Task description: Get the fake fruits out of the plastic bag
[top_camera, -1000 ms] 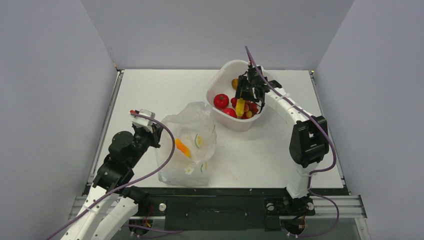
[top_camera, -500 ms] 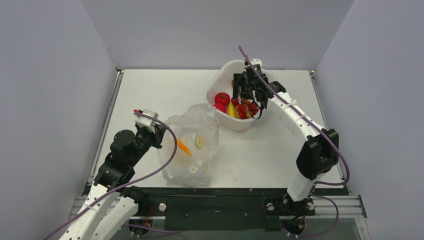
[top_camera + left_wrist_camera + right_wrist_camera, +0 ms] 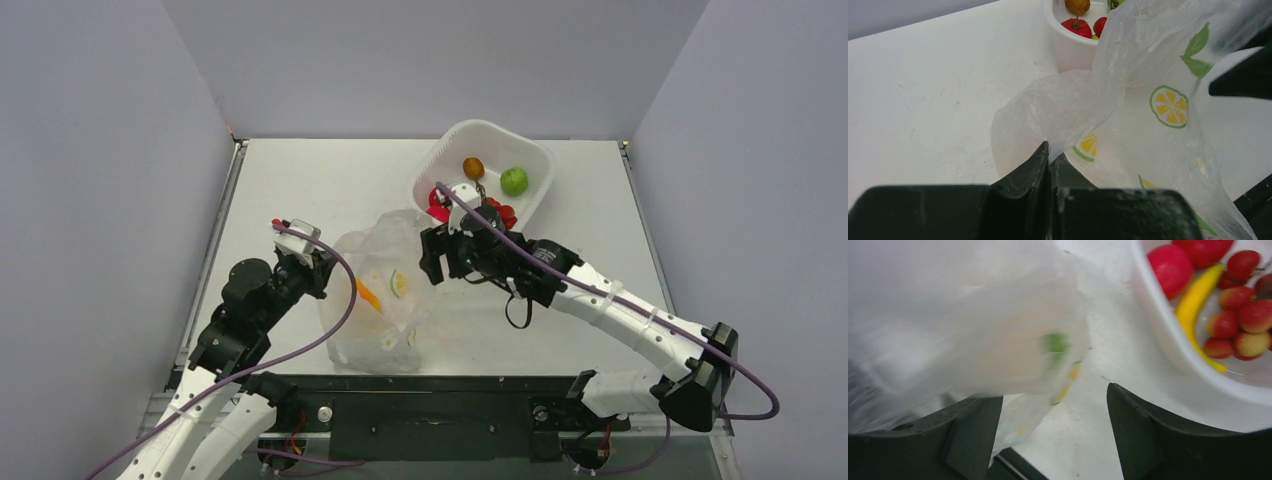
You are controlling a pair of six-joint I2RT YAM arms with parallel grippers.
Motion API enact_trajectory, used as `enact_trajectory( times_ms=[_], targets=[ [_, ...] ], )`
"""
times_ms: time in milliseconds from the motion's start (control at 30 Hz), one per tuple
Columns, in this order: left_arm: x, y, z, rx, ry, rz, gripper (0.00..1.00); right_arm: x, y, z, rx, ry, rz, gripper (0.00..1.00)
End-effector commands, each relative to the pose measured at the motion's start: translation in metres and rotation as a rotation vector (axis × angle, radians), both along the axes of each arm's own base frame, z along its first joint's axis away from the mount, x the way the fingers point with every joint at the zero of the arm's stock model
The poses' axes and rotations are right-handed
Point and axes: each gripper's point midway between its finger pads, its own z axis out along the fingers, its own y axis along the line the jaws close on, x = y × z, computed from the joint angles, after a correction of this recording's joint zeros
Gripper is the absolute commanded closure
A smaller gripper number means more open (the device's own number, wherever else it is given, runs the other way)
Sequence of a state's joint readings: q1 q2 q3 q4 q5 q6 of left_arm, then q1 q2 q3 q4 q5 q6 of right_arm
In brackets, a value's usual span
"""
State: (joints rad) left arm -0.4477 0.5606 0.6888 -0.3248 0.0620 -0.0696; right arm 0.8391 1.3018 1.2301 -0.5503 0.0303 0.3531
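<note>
plastic bag (image 3: 1128, 95) edge pinched in left gripper (image 3: 1049, 156); right gripper (image 3: 1053, 400) wide, apparently empty, beside it.

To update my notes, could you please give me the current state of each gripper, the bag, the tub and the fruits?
left gripper: shut on the plastic bag edge.
right gripper: open, empty, close to the bag.
plastic bag: upright, puffed, one fruit inside.
orange fruit: inside the bag.
white tub: holding fruits.
small red fruits, red round fruit: in the tub.
green apple, brown fruit: in the tub.
</note>
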Motion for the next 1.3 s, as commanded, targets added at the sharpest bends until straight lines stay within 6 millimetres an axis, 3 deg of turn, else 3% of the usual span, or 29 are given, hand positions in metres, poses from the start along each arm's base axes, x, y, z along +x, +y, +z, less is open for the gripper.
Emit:
enact_trajectory(
  times_ms=[0, 200, 333, 400, 433, 467, 500, 533, 567, 600, 633, 667, 700, 800, 933, 1100, 1267],
  targets=[
    [0.001, -0.006, 0.022, -0.033, -0.068, -0.037, 1.0, -0.043, 0.033, 0.051, 0.142, -0.138, 0.111, 0.29],
    [-0.002, -0.004, 0.026, -0.045, -0.09, -0.031, 1.0, -0.045, -0.007, 0.082, 0.153, -0.276, 0.004, 0.22],
    [-0.003, -0.002, 0.03, -0.054, -0.106, -0.022, 1.0, -0.064, 0.018, 0.098, 0.225, -0.266, 0.114, 0.21],
    [-0.004, -0.002, 0.031, -0.055, -0.112, -0.023, 1.0, -0.069, 0.046, 0.088, 0.247, -0.236, 0.143, 0.22],
    [-0.004, -0.002, 0.031, -0.056, -0.113, -0.023, 1.0, -0.074, 0.06, 0.092, 0.3, -0.226, 0.149, 0.23],
    [-0.004, -0.002, 0.031, -0.057, -0.116, -0.024, 1.0, -0.073, 0.073, 0.079, 0.289, -0.201, 0.149, 0.24],
    [-0.004, -0.002, 0.031, -0.058, -0.116, -0.024, 1.0, -0.076, 0.085, 0.081, 0.34, -0.184, 0.137, 0.26],
    [-0.004, -0.002, 0.032, -0.058, -0.117, -0.026, 1.0, -0.074, 0.095, 0.065, 0.328, -0.16, 0.132, 0.27],
    [-0.004, -0.002, 0.031, -0.058, -0.117, -0.027, 1.0, -0.074, 0.106, 0.067, 0.373, -0.155, 0.122, 0.28],
    [-0.005, -0.003, 0.032, -0.06, -0.119, -0.032, 1.0, -0.071, 0.112, 0.05, 0.354, -0.138, 0.113, 0.28],
    [-0.005, -0.003, 0.031, -0.06, -0.119, -0.034, 1.0, -0.067, 0.118, 0.049, 0.381, -0.141, 0.089, 0.28],
    [-0.005, -0.004, 0.031, -0.061, -0.12, -0.038, 1.0, -0.063, 0.124, 0.029, 0.351, -0.123, 0.074, 0.29],
    [-0.005, -0.005, 0.032, -0.062, -0.121, -0.041, 1.0, -0.057, 0.126, 0.024, 0.357, -0.118, 0.044, 0.3],
    [-0.005, -0.007, 0.029, -0.059, -0.113, -0.053, 1.0, -0.049, 0.142, -0.012, 0.293, -0.086, 0.033, 0.43],
    [-0.005, -0.013, 0.027, -0.059, -0.102, -0.084, 1.0, -0.039, 0.164, -0.033, 0.27, -0.078, 0.024, 0.5],
    [-0.009, -0.028, 0.028, -0.087, -0.095, -0.164, 1.0, -0.021, 0.161, -0.054, 0.213, -0.095, -0.026, 0.51],
    [-0.029, -0.066, 0.047, -0.219, -0.077, -0.392, 1.0, 0.012, 0.124, -0.073, 0.169, -0.086, -0.135, 0.51]
  ],
)
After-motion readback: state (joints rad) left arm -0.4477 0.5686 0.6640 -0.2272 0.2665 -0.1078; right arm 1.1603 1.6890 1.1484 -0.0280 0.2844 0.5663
